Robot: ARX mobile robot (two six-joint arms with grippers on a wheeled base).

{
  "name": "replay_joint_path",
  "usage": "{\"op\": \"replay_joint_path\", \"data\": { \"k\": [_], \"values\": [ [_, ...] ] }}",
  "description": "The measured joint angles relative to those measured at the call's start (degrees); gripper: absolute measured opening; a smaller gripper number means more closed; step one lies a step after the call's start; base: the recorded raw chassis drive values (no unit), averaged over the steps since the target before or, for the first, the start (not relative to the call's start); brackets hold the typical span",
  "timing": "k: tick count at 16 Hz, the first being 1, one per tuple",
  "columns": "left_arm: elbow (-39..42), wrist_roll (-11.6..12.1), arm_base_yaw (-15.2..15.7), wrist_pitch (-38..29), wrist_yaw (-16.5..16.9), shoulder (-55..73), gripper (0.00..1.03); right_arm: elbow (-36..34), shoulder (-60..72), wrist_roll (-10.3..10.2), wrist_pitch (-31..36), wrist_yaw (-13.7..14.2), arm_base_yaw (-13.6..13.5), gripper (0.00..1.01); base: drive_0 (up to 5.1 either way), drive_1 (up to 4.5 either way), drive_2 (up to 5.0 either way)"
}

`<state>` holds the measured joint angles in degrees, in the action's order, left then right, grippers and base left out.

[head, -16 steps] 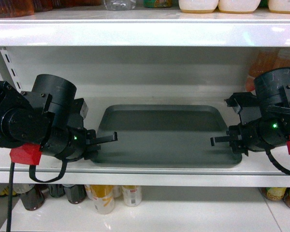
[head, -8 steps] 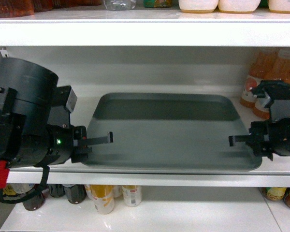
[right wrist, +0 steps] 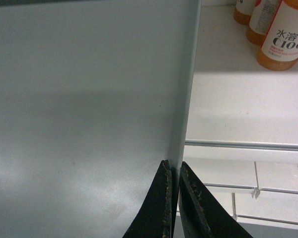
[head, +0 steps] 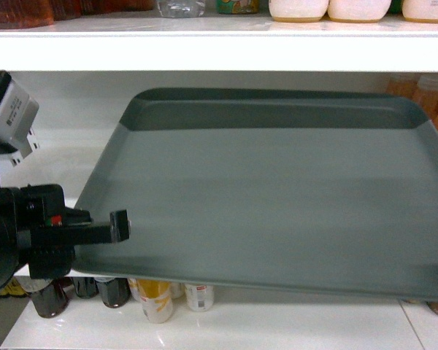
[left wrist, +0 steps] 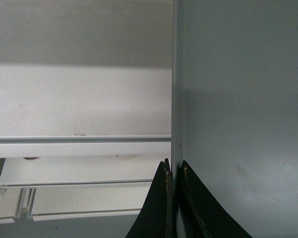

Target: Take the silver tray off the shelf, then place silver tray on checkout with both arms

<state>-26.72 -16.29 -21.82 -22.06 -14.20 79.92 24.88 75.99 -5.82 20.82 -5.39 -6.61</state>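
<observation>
- One silver tray (head: 277,197), large and grey-green, filling most of the head view, held up in front of the shelf (head: 204,51) rather than resting on a board.
- Far edge of tray just under the white upper board; near edge hanging above the lower row of bottles.
- Low raised rim and rounded far corners plain to see; inner surface bare and matte.
- Left edge of tray pinched by left claw (left wrist: 174,198), two dark fingers pressed against either side of the thin rim in the left wrist view.
- Right edge pinched likewise by right claw (right wrist: 173,203), fingers closed tight on the rim in the right wrist view; right claw out of sight in the head view.
- Left arm (head: 29,233) bulky and black at the near left of the head view, with a small red patch and a grey box above it.
- White shelf board beneath and beyond the tray in both wrist views, with a metal front rail.
- Orange drink bottles (right wrist: 283,34) standing on the board at far right, apart from the tray.
- Dark bottles (head: 51,295) and pale yellow-labelled bottles (head: 157,299) on the lower shelf, near left, below the tray's near edge.
- White tubs (head: 328,9) and other goods on the top board, above the tray.
</observation>
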Motion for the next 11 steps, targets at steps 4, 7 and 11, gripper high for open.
{"op": "replay_joint_path", "data": {
  "k": [4,7,11],
  "values": [
    [-0.2,0.0,0.0,0.6,-0.2,0.7,0.02,0.2,0.8,-0.2,-0.4,-0.1,0.0,0.03,0.0,0.00,0.0],
    [-0.2,0.0,0.0,0.1,-0.2,0.7,0.02,0.2,0.8,-0.2,0.0,-0.1,0.0,0.03,0.0,0.00,0.0],
    [-0.2,0.0,0.0,0.2,-0.3,0.7,0.02,0.2,0.8,-0.2,-0.2,-0.2,0.0,0.03,0.0,0.00,0.0]
  ]
}}
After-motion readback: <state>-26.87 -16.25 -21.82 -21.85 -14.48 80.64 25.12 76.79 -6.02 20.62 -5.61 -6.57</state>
